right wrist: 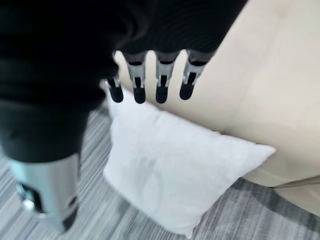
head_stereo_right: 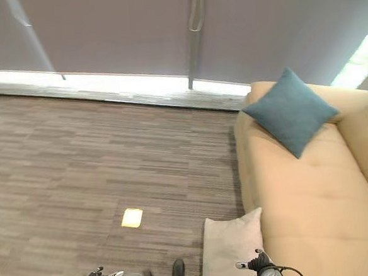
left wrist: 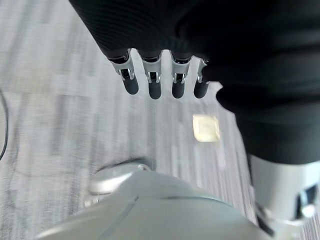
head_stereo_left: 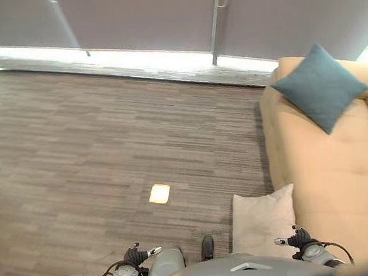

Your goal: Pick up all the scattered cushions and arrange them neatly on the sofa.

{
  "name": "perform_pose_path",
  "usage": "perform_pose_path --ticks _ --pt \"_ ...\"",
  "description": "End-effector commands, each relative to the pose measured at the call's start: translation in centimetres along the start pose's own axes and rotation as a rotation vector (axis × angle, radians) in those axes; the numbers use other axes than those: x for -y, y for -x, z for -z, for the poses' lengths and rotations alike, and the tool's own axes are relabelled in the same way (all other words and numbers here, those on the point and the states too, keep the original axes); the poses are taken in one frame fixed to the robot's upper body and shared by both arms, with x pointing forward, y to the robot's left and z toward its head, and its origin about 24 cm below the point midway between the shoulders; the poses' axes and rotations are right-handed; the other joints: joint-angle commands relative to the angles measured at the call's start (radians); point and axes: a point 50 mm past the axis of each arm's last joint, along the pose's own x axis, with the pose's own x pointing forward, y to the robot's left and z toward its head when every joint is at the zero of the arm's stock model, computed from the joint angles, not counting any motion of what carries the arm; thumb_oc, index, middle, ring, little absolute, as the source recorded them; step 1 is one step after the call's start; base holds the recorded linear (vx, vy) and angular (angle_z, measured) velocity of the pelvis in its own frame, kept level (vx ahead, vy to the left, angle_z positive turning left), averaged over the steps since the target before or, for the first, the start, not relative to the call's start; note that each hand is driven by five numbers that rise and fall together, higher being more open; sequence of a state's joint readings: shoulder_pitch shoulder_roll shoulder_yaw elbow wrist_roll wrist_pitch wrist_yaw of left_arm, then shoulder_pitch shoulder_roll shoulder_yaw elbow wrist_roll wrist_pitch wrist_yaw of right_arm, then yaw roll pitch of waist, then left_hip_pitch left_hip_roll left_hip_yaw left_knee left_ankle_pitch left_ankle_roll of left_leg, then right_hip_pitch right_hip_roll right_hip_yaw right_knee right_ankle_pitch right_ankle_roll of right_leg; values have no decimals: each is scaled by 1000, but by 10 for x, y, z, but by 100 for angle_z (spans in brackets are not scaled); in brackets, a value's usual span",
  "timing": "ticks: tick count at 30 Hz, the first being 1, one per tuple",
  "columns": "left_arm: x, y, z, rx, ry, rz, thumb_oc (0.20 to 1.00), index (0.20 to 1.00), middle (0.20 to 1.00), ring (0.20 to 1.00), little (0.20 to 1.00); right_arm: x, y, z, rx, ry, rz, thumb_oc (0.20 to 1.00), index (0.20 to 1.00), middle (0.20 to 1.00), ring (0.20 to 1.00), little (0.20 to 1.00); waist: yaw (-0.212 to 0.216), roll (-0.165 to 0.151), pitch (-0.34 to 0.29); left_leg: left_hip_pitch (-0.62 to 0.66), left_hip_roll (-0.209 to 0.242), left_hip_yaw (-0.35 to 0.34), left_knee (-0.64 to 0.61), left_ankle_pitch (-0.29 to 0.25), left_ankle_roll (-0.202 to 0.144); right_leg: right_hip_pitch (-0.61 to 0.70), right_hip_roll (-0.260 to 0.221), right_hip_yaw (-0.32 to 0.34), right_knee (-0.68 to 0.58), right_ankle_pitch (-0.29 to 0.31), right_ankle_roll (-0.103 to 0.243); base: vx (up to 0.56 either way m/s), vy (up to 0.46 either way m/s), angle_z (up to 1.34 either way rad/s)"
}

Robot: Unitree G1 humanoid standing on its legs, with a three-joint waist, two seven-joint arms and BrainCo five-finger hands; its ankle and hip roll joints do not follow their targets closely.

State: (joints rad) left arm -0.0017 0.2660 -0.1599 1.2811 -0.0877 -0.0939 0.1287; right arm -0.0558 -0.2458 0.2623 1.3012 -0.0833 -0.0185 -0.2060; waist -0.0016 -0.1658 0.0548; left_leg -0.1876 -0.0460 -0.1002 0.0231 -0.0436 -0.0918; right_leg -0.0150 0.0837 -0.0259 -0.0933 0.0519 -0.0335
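Note:
A white cushion (head_stereo_left: 262, 221) lies on the carpet, leaning against the front of the beige sofa (head_stereo_left: 339, 184). A blue cushion (head_stereo_left: 321, 87) stands on one corner at the sofa's far end, propped against the armrest. My right hand (right wrist: 161, 82) hangs open above the white cushion (right wrist: 170, 170), fingers straight and apart from it. My left hand (left wrist: 154, 82) hangs open over bare carpet, holding nothing.
A small pale yellow square (head_stereo_left: 159, 193) sits in the grey striped carpet, left of the white cushion. Grey blinds and a bright window strip (head_stereo_left: 153, 55) run along the far wall. The sofa seat (head_stereo_right: 308, 199) between the two cushions is bare.

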Motion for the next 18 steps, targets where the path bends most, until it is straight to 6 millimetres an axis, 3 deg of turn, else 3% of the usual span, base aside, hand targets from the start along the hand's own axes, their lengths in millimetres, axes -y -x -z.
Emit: perform_pose_path --ticks 1,7,8,9,10,11,13,14,15,17,18 --pt "-1 -2 -7 20 -46 10 1000 1000 1000 1000 1000 8 0 10 -25 -4 35 1000 1000 1000 1000 1000 -3 24 29 54 -22 -36 57 -12 32 12 -100 -11 81 -66 156 191 188 -133" --pt "-3 -1 -6 20 -92 17 1000 1000 1000 1000 1000 -2 1 4 -6 -21 -1 1000 1000 1000 1000 1000 -32 40 5 132 -11 91 40 -38 87 -51 -126 59 196 -62 196 120 284 -106" --pt "-4 -1 -4 17 -75 11 1000 1000 1000 1000 1000 -1 1 0 10 -17 1 1000 1000 1000 1000 1000 -25 44 5 141 0 128 30 -39 90 -63 -135 20 198 -54 200 -63 194 -165" --pt "-6 -1 -4 17 -50 5 1000 1000 1000 1000 1000 0 0 -7 32 -11 6 1000 1000 1000 1000 1000 -7 54 12 154 14 170 15 -37 88 -77 -164 -95 205 -53 196 -145 136 -230" --pt "-5 -1 -6 22 -22 3 1000 1000 1000 1000 1000 3 -1 -15 63 0 15 1000 1000 1000 1000 1000 18 70 21 170 32 222 -2 -33 81 -74 -215 -289 223 -76 177 -100 93 -247" --pt "-7 -1 -5 16 -7 0 1000 1000 1000 1000 1000 6 -2 -21 82 13 23 1000 1000 1000 1000 1000 32 83 23 201 48 256 -20 -50 73 -62 -238 -382 249 -105 180 -115 -7 -221" --pt "-6 -1 -3 14 -43 7 1000 1000 1000 1000 1000 9 -2 -15 64 11 30 1000 1000 1000 1000 1000 12 69 21 212 33 286 -9 -48 82 -49 -219 -315 198 -73 181 -7 -111 -153" --pt "-5 -1 -3 16 -50 13 1000 1000 1000 1000 1000 9 -2 -13 59 10 30 1000 1000 1000 1000 1000 9 66 18 212 32 296 3 -55 78 -38 -218 -311 174 -64 184 33 -169 -12" --pt "-2 -1 -7 29 -62 21 1000 1000 1000 1000 1000 10 -2 -12 56 0 34 1000 1000 1000 1000 1000 -10 61 17 191 33 286 45 -63 72 -38 -192 -252 143 -53 182 7 -145 29" --pt "0 -2 -10 35 -86 34 1000 1000 1000 1000 1000 11 -1 -4 33 -2 36 1000 1000 1000 1000 1000 -17 49 23 169 37 272 133 -96 69 -9 -178 -215 100 -40 173 18 -105 17" --pt "6 -2 -14 50 -83 47 1000 1000 1000 1000 1000 14 -2 -3 30 -1 47 1000 1000 1000 1000 1000 -10 47 32 144 29 215 182 -97 55 4 -169 -188 90 -42 163 18 -41 19"
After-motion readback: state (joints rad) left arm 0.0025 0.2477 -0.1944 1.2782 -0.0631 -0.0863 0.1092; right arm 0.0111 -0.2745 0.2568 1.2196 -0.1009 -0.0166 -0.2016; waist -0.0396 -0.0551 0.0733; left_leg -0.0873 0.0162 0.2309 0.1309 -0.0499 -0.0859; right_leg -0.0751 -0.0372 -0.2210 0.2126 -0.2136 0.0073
